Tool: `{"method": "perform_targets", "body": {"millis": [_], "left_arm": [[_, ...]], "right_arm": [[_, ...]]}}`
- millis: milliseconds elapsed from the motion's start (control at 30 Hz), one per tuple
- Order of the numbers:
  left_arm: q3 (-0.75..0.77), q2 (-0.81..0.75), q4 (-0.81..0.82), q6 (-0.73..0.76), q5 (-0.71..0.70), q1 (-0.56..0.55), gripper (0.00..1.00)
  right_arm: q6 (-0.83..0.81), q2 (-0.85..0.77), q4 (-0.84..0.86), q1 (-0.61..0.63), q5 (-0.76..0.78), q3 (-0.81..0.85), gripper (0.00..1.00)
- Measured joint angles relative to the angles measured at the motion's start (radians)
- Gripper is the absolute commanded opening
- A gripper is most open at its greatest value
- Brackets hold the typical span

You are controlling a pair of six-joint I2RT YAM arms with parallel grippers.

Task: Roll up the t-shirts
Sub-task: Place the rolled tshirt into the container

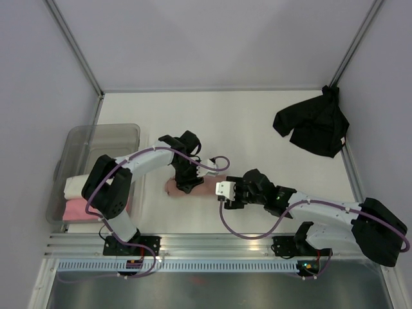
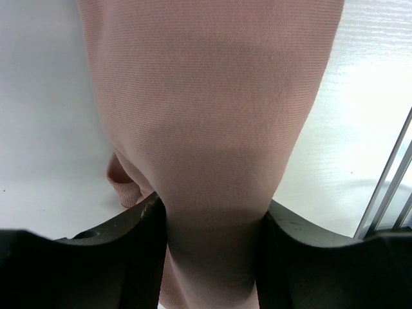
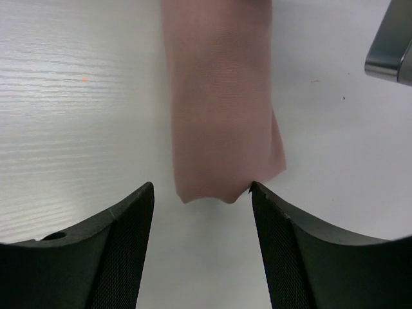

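A dusty salmon-pink t-shirt (image 1: 209,187) lies rolled into a long bundle near the table's front middle. My left gripper (image 1: 187,180) comes down on its left part, and in the left wrist view that gripper (image 2: 212,215) is half open around the salmon cloth (image 2: 212,96), which bulges out between the pads. My right gripper (image 1: 225,191) is at the roll's right end. It (image 3: 201,193) stands open with nothing in it, the end of the roll (image 3: 219,96) just beyond its fingertips. A black t-shirt (image 1: 313,129) lies crumpled at the back right.
A translucent grey bin (image 1: 106,135) stands at the left, holding a cream roll (image 1: 77,187) and a bright-pink roll (image 1: 80,209). A metal rail (image 1: 206,243) runs along the near edge. Grey walls close off the left, back and right of the table.
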Motion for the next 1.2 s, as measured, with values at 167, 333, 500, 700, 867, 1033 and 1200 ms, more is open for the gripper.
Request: {"method": "perform_targets", "body": {"millis": [167, 333, 500, 700, 867, 1033, 1200], "left_arm": [[0.0, 0.0, 0.0, 0.0, 0.0, 0.0, 0.55], [0.0, 0.0, 0.0, 0.0, 0.0, 0.0, 0.55], [0.0, 0.0, 0.0, 0.001, 0.002, 0.0, 0.57], [0.0, 0.0, 0.0, 0.005, 0.011, 0.0, 0.63], [-0.002, -0.001, -0.001, 0.008, 0.01, 0.002, 0.69], [-0.024, -0.021, 0.004, 0.011, -0.005, 0.002, 0.78], [-0.105, -0.13, 0.018, 0.031, -0.038, 0.033, 0.83]], "right_arm": [[-0.025, 0.09, 0.055, 0.002, 0.021, 0.027, 0.68], [-0.036, 0.147, 0.101, 0.006, 0.022, 0.048, 0.68], [-0.046, 0.228, 0.11, 0.008, 0.018, 0.065, 0.66], [-0.06, 0.306, 0.1, 0.011, 0.045, 0.093, 0.46], [-0.071, 0.377, 0.073, 0.013, 0.093, 0.163, 0.18], [-0.064, 0.378, 0.071, 0.014, 0.107, 0.168, 0.13], [-0.045, 0.374, 0.054, 0.019, 0.099, 0.171, 0.11]]}}
